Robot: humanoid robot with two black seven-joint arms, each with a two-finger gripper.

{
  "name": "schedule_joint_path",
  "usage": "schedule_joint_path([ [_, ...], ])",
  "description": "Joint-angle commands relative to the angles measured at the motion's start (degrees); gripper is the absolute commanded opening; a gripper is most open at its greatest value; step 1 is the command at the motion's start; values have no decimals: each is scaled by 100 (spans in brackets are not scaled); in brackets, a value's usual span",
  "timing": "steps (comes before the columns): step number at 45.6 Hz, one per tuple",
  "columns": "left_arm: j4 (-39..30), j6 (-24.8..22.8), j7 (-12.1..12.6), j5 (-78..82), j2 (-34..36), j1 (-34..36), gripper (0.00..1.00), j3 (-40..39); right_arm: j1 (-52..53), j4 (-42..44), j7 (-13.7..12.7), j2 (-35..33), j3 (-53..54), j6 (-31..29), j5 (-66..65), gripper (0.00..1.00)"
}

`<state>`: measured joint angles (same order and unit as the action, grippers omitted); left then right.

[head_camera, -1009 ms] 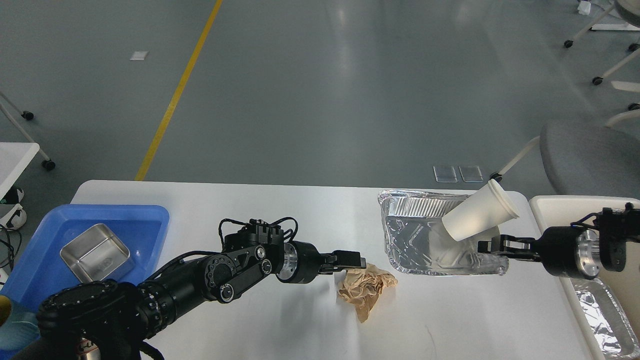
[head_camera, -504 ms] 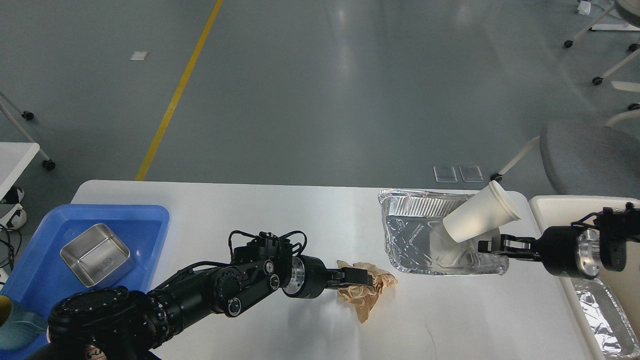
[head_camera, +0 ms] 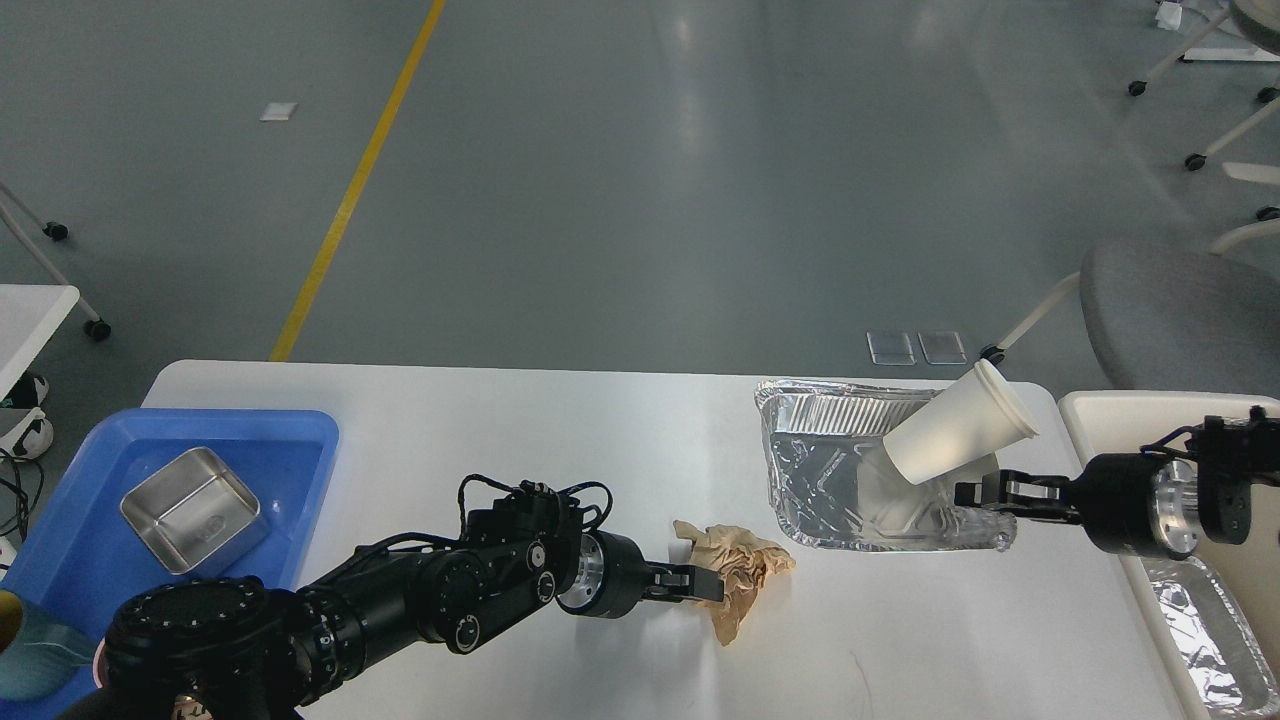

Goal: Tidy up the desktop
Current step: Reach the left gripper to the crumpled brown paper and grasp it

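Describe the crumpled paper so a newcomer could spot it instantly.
On the white desktop, look near the front edge, between the blue tray and the foil pan. The crumpled brown paper lies there at the left gripper: the only soft, tan item.

Bare desktop (head_camera: 520,420) lies open between the blue tray (head_camera: 300,430) and foil pan (head_camera: 810,480); crumpled paper (head_camera: 740,570) lies close to the pan.

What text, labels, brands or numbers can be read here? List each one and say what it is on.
None can be read.
Cup: plain white, no print visible.
Foil tray: embossed ridges only, no words.
Steel box in the blue tray: a faint round mark on its floor, too small to read.
Crumpled paper: plain brown.
Left arm: no legible markings.
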<state>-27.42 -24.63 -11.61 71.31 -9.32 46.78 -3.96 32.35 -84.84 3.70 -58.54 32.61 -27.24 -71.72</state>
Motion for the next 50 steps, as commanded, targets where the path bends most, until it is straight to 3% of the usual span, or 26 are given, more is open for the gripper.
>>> schedule_joint_path([
  [1,18,133,36,-12,0,-2,38,71,-27,-68,0,-8,0,0,0,0],
  [7,44,160,36,-12,0,-11,33,97,-45,-86,0,-8,0,0,0,0],
  [16,44,160,273,-12,0,-11,6,123,-53,-94,0,-8,0,8,0,0],
  [19,44,169,282,-12,0,-11,2,123,-62,-103,0,-8,0,0,0,0],
  [39,-166,20,238,-64,70,174,0,53,-71,-94,8,-35,0,9,0,0],
  [50,-1045,-314,335,-249,1106,394,0,123,-80,-86,0,-26,0,9,0,0],
])
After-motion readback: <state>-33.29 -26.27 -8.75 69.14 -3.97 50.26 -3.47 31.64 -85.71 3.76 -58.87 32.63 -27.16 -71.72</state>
